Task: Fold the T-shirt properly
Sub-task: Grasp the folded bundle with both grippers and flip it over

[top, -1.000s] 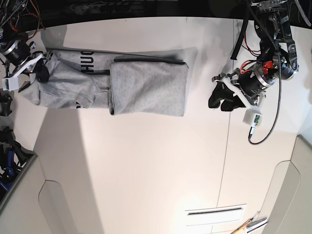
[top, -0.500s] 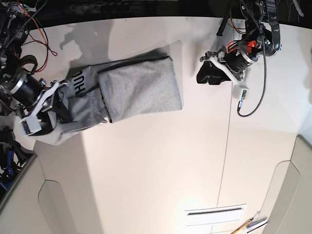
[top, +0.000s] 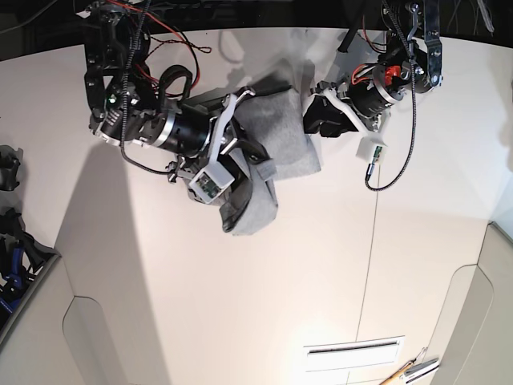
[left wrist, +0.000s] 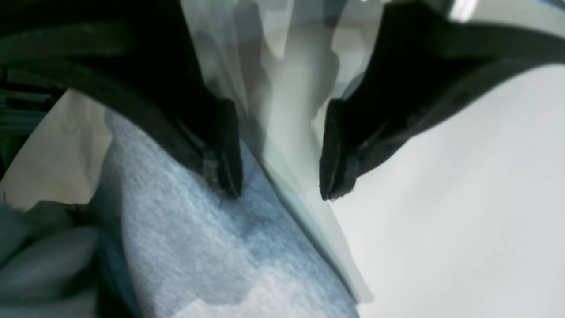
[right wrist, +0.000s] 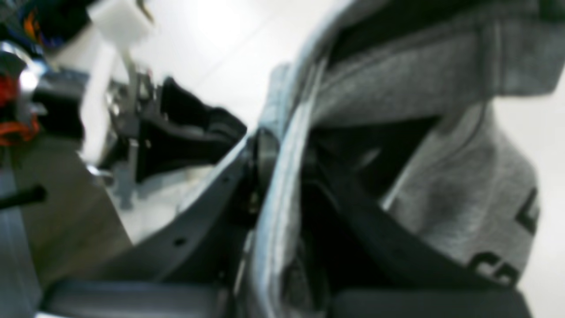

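Observation:
The heather-grey T-shirt [top: 280, 144] lies bunched at the table's far middle, with one loose end [top: 250, 210] drooping toward the front. My right gripper [top: 244, 151] is above it and shut on a fold of its fabric; the right wrist view shows the grey cloth [right wrist: 276, 194] pinched between the jaws and black lettering [right wrist: 527, 216] on the hanging part. My left gripper [top: 317, 119] is open at the T-shirt's right edge. In the left wrist view its fingertips [left wrist: 227, 176] straddle that edge, with grey cloth [left wrist: 207, 247] under one finger and bare table under the other.
The white table [top: 240, 305] has a seam [top: 370, 249] running front to back. A cable with a small plug [top: 373, 152] dangles from the left arm. A slot [top: 353, 347] and a pencil-like tool [top: 410, 372] are at the front right. Dark gear [top: 12, 261] sits at the left edge.
My right arm has swung from the table's left to the middle, carrying the T-shirt's end up and over the folded part. My left gripper has shifted left to the T-shirt's right edge.

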Motion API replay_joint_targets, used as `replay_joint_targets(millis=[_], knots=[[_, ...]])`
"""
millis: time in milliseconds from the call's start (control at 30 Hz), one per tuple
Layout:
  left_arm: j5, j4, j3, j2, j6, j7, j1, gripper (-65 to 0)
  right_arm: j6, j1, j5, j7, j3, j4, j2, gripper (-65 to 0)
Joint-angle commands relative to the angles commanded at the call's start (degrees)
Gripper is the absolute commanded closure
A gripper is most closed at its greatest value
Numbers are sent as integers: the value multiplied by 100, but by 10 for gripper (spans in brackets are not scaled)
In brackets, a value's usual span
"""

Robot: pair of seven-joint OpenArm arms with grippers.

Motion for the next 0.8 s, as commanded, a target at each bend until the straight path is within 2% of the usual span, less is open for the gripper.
replay_joint_targets(millis=[33, 133, 167, 200, 333, 467, 600, 633, 667, 733, 767, 800], knots=[[0, 0, -2, 0, 0, 2, 2, -321, -4, 0, -114, 2, -125, -90, -2, -25], [0, 0, -7, 0, 0, 7, 2, -320, 0, 0, -168, 2, -452, -354, 0, -287], [-2, 0, -7, 0, 0, 7, 2, -320, 2, 0, -168, 2, -566, -382, 0, -337], [-13, 0, -15, 0, 0, 9, 0, -320, 2, 2, -168, 2, -680, -382, -2, -348], [-155, 39, -186, -2, -37, 188, -44, -320, 4, 15, -168, 2, -1064, -376, -2, -347], [-160, 214, -710, -7, -133, 345, -44, -320, 2, 15, -166, 33, -1139, -214, -4, -347], [-498, 525, -1261, -166, -181, 551, -42, -311, 0, 20, -278, 387, -1123, 236, -4, -347], [-616, 671, -1375, -212, -229, 621, -39, -278, -4, 20, -442, 540, -1088, 352, -4, -347], [-743, 868, -1478, -227, -339, 710, -22, -212, -74, 28, -638, 723, -1016, 435, -4, -347], [-1088, 1375, -1569, -223, -614, 863, 61, -51, -339, 129, -944, 907, -769, 463, -4, -316], [-1200, 1665, -1567, -223, -647, 863, 142, 0, -503, 214, -1069, 925, -603, 461, -4, -258], [-1281, 1952, -1543, -219, -649, 859, 232, 0, -662, 297, -1178, 925, -417, 459, -4, -175]])
